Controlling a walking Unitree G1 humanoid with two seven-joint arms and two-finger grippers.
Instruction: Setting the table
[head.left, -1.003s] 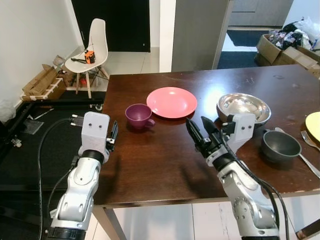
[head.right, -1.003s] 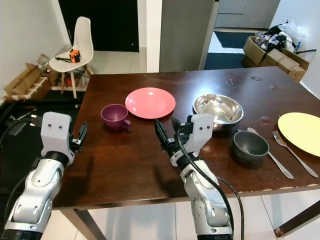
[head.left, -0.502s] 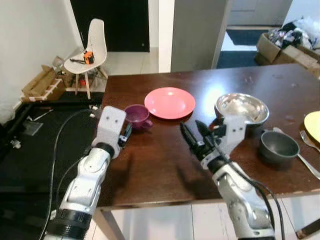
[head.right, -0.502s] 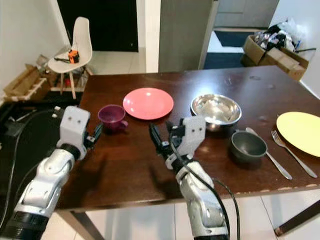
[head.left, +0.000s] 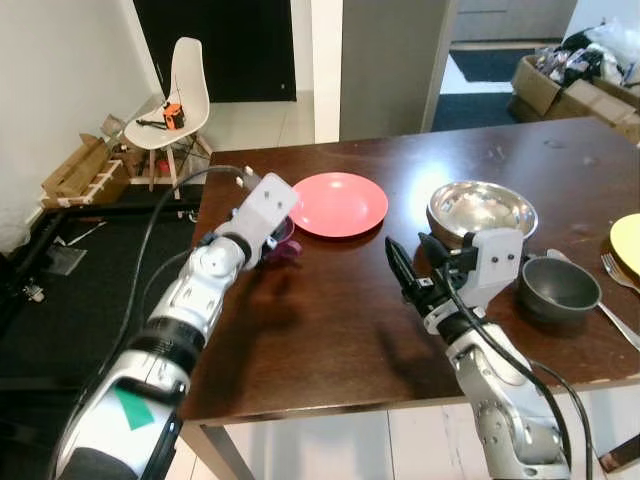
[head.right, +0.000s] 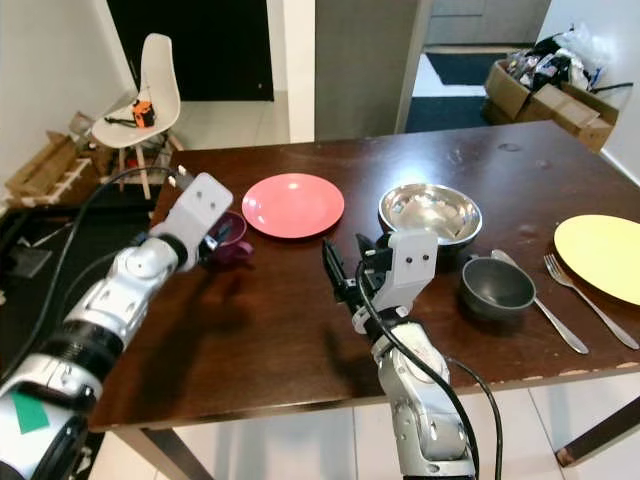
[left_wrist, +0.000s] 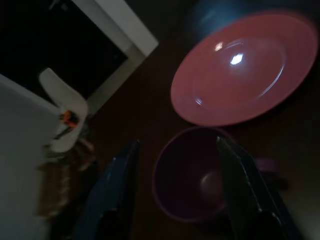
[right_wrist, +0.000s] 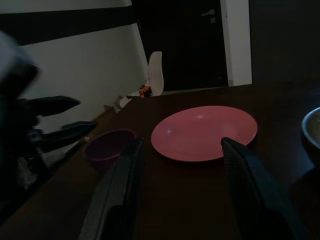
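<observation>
Dark table (head.left: 320, 320): left end effector (left_wrist: 175, 200) open just short of purple cup (left_wrist: 192, 187), right end effector (right_wrist: 182, 185) open.

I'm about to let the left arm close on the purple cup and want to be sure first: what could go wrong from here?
1. The left gripper is open with its fingers not yet either side of the purple cup; an off-centre close could tip or push it.
2. The pink plate lies right beside the cup, so a shove might knock into it.
3. The cup sits near the table edge on the robot's left and could slide off.
</observation>
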